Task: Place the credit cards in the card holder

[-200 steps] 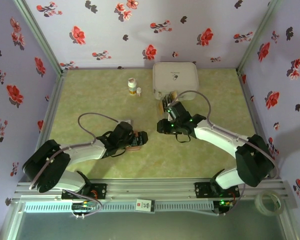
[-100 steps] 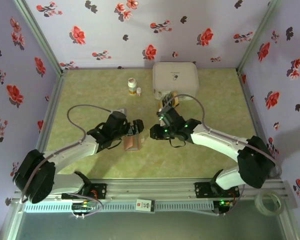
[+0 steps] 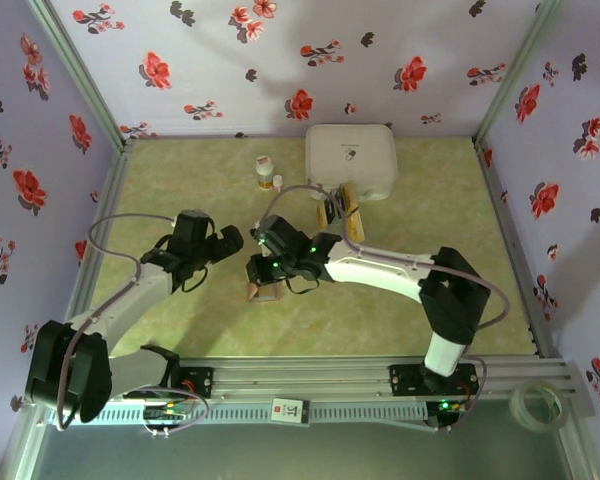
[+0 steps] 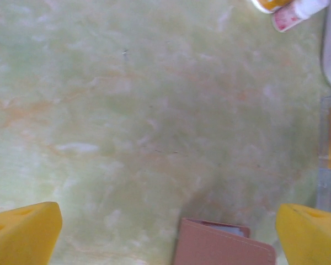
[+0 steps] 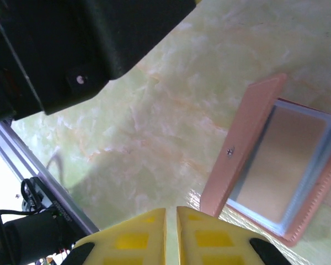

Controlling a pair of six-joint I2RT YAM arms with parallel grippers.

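Right gripper, pinched almost closed with nothing seen between, hangs over the bench just beside the open card holder; left gripper gapes wide nearby. One tan credit card lies in its pocket. Risk: a low fingertip catching the flap would slide the unheld holder or flip it shut

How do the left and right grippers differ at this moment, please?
The left gripper stands wide open, while the right gripper has its fingers almost touching, with just a thin slit between them. Seen from above, the right gripper sits close by the open brown wallet, and the left gripper is farther off, to the wallet's left. Both have yellow fingers, and I see no card in either.
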